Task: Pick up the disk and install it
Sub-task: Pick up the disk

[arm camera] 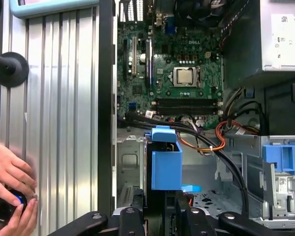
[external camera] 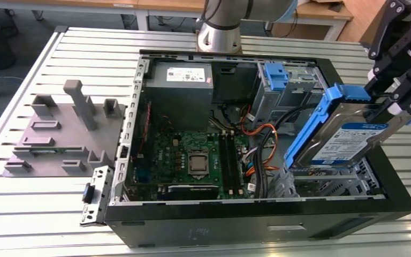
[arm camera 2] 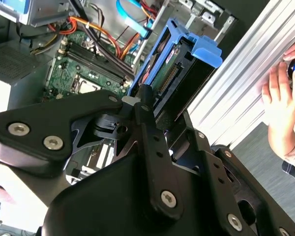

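The disk (external camera: 342, 135) is a silver-grey drive with a white and blue label in a blue plastic carrier. It hangs tilted, one end up, above the metal drive bay (external camera: 327, 179) at the front corner of the open computer case on the exterior view's right. My gripper (external camera: 385, 110) is shut on the disk's upper edge. In the second wrist view the disk (arm camera 2: 179, 64) runs away from my black fingers (arm camera 2: 145, 105), its connector edge showing. In the first wrist view the blue carrier (arm camera: 166, 164) stands over the bay, just beyond my gripper (arm camera: 162, 216).
The open case (external camera: 263, 214) holds a motherboard (external camera: 191, 158), a grey power supply box (external camera: 180, 80), orange and black cables (external camera: 259, 134) and an upright blue latch piece (external camera: 277, 75). A grey fixture rack (external camera: 62, 134) stands on the slatted table. A person's hands (arm camera: 10, 189) rest beside the case.
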Controlling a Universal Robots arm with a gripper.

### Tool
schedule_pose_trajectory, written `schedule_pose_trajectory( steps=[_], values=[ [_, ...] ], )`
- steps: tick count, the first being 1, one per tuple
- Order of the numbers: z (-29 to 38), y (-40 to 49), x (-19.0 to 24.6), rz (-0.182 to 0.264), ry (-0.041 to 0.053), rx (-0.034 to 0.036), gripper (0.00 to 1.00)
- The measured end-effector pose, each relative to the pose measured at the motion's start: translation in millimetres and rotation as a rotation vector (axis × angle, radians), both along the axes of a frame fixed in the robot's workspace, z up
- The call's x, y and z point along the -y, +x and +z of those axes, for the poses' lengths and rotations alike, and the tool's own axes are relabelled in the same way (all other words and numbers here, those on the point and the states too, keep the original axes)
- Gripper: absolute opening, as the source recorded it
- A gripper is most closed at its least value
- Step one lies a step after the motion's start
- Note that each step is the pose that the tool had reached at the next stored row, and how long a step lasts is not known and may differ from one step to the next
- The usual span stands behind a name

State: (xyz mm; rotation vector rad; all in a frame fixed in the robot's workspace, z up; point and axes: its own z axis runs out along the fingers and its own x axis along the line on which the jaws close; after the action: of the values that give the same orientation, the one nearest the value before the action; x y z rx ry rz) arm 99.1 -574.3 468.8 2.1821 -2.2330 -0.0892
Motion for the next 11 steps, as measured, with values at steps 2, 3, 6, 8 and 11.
schedule_pose_trajectory(
  steps=[2, 3, 6, 8, 11],
  values=[
    [-0.8, 4.4, 0.0, 0.000, 0.0001, -0.0001, 0.35],
    [-1.2, 6.0, 0.0, 0.000, 0.0002, -0.0001, 0.35],
    [-1.3, 7.1, 0.0, 0.000, -0.0003, -0.0001, 0.35],
    [-2.2, 7.2, 0.1, 0.000, 0.0000, 0.0001, 0.35],
    [-5.4, 7.3, 0.1, 0.001, 0.0000, 0.0041, 0.35]
  ],
)
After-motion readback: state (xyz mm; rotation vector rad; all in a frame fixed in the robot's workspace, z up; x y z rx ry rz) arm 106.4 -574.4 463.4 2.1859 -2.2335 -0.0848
